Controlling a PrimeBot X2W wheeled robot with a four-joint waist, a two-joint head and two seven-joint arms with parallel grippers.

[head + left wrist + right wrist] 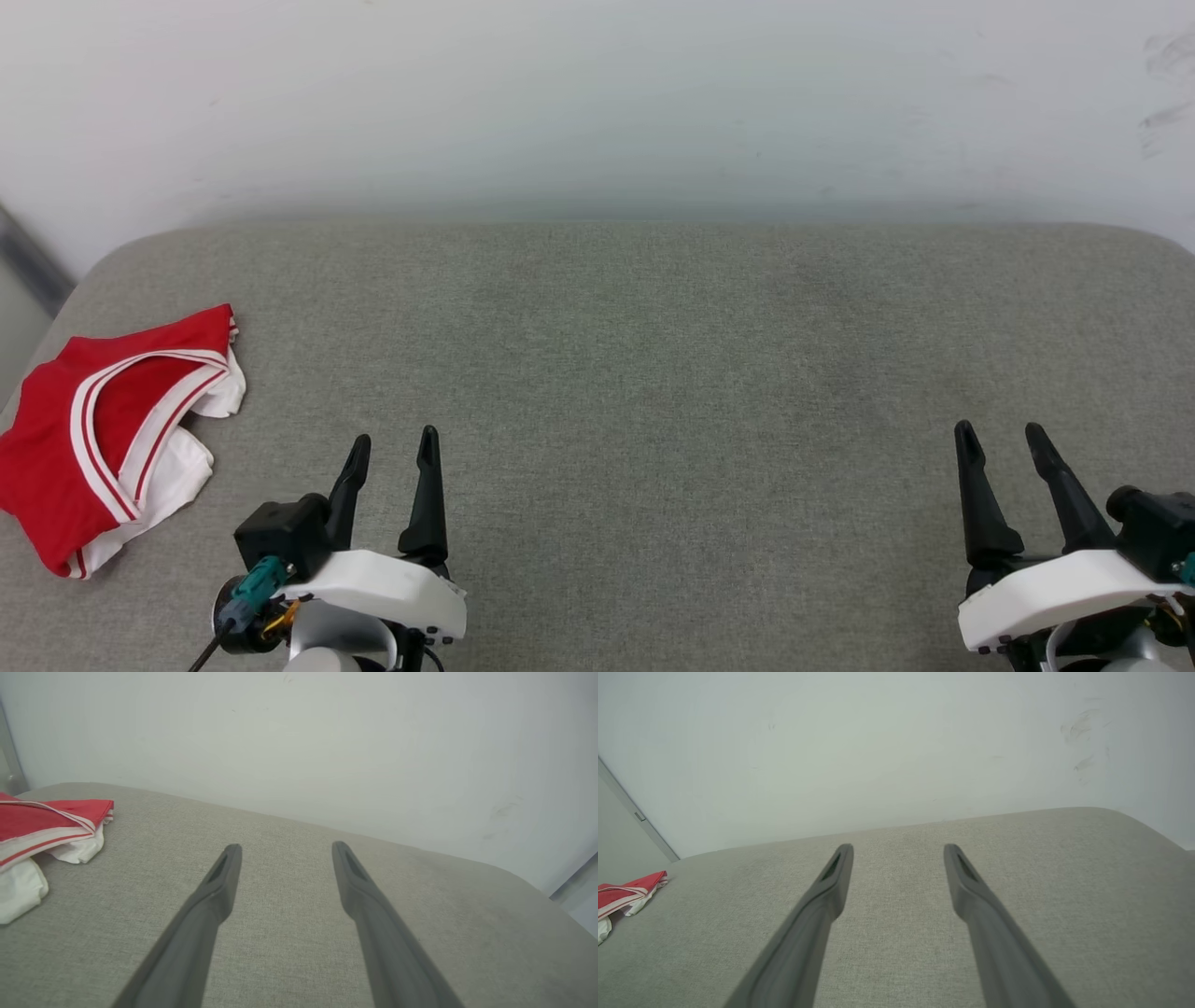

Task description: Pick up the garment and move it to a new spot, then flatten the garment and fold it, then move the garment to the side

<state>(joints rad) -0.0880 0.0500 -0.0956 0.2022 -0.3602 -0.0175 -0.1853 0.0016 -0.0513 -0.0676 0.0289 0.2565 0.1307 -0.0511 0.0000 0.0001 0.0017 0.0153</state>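
Head view, nearest the robot: left gripper (394, 437) at lower left and right gripper (1000, 429) at lower right, each above the grey fabric-covered desk (653, 373) with fingers pointing away from the robot. Both pairs of fingers are spread apart, with bare desk fabric visible between them and nothing held. The two grippers are well apart from each other.

To the left of the left gripper, near the desk's left edge, lies the garment (93, 420): a red shirt with white sleeve fabric and red-and-white striped trim, folded into a compact, slightly rumpled bundle. It rests flat on the desk, clear of both grippers; the left is the nearer of the two. In the left wrist view the garment (42, 826) appears left of the open fingers (219, 891); in the right wrist view it (626, 896) sits far off at the left edge.

Beyond the desk's rounded far edge: a plain pale wall (597, 93) with faint scuff marks at upper right.
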